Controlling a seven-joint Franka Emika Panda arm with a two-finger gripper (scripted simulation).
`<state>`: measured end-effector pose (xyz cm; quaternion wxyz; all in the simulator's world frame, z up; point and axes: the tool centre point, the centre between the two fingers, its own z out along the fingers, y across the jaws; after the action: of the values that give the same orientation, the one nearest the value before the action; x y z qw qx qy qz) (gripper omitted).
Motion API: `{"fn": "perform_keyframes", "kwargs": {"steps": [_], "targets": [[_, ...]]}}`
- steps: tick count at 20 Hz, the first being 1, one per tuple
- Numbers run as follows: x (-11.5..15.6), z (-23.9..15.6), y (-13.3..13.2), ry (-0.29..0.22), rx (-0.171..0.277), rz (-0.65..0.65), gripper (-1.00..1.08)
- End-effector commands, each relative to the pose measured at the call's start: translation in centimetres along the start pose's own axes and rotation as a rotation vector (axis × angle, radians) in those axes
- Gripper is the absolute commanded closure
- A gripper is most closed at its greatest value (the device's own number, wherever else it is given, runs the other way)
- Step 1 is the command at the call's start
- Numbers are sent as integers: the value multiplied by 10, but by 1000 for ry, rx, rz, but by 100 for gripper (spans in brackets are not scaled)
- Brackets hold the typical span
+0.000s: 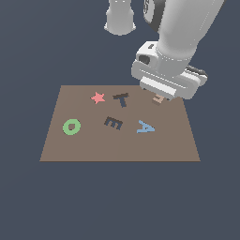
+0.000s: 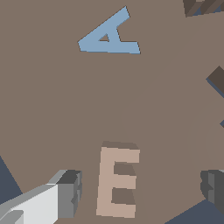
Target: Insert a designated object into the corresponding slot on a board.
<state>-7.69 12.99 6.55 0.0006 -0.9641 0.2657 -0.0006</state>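
Observation:
The pale tan-pink E block [image 2: 117, 181] lies flat on the brown board [image 1: 93, 145], near its far corner on the exterior view's right. My gripper [image 2: 141, 190] is open and low over it. One grey finger [image 2: 68, 192] stands on one side of the block and the other finger [image 2: 214, 188] on the opposite side, both apart from it. In the exterior view the hand [image 1: 166, 77] hides most of the block [image 1: 158, 99]. The dark E-shaped slot [image 1: 113, 123] sits near the board's middle; only a corner of it [image 2: 199, 6] shows in the wrist view.
On the board are also a blue letter A [image 1: 146, 127], a red star [image 1: 97, 97], a green ring [image 1: 71, 126] and a dark T-shaped recess [image 1: 121, 99]. The A [image 2: 109, 37] lies to the right of the E-shaped slot in the exterior view. Dark floor surrounds the board.

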Motion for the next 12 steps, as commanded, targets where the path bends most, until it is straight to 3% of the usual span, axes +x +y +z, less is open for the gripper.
{"fn": "perform_keyframes", "kwargs": {"steps": [1,12], "targets": [[-5,6,-5,0,-1,29,-92],[-12,15,-14,-1,-2,71,-92]]}}
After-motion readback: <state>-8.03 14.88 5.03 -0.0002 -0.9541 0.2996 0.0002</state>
